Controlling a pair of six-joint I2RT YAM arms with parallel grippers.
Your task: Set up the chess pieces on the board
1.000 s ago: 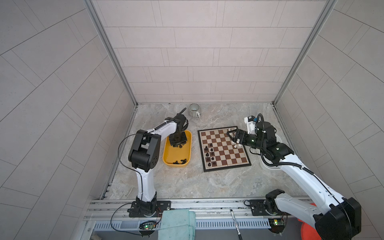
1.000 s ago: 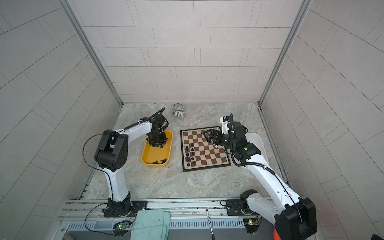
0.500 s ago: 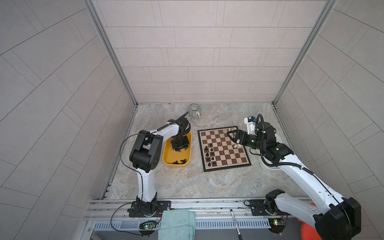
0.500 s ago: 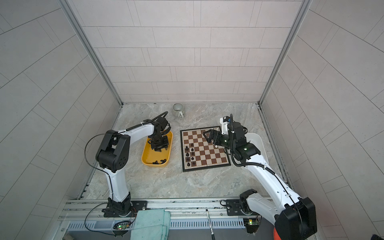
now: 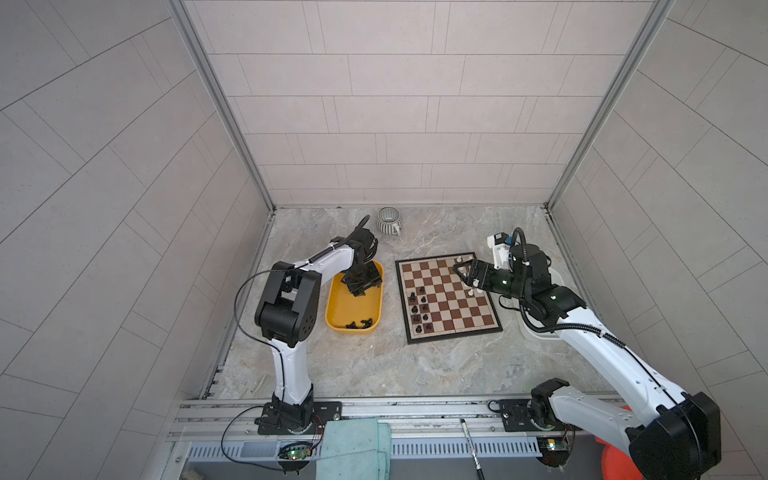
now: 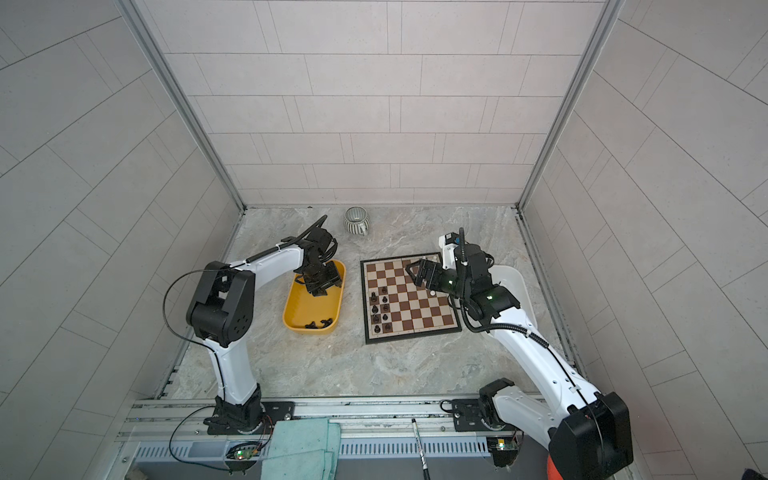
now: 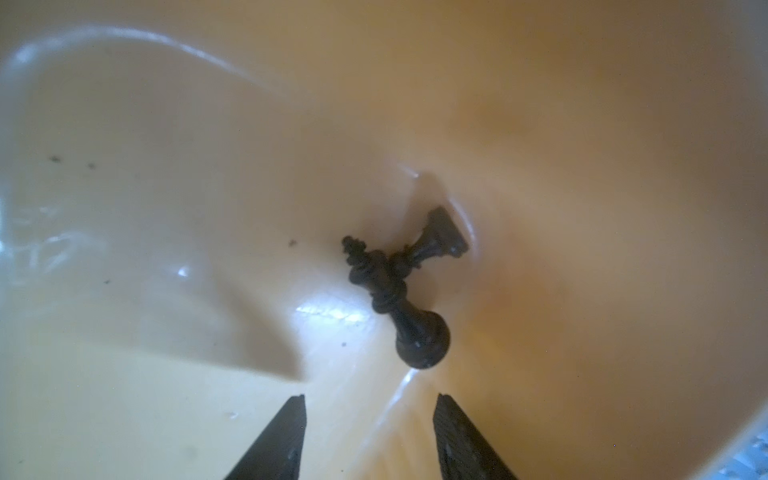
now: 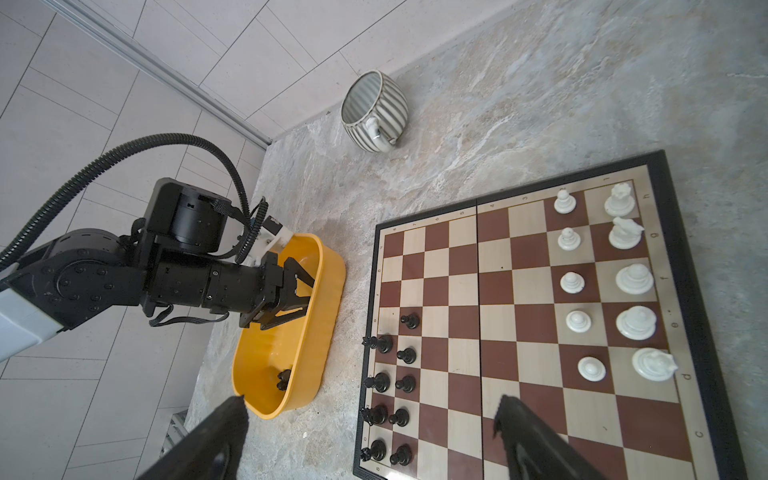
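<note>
My left gripper hangs inside the yellow tray, jaws apart with nothing between them. Just ahead of the tips, two black chess pieces lie crossed in a rounded corner of the tray. The nearer piece is on its side, round base toward me and crown pointing away. Its long axis slants across the line of my reach, so the base sits closer to one fingertip than to the middle of the gap. The farther piece crosses it at the neck, base by the tray wall; I cannot tell which lies on top. I judge the pick needs a short advance and a wrist turn to straddle one stem alone. My right gripper, also spread and empty, hovers over the board, well apart from the tray, so this reach falls to the left arm.
</note>
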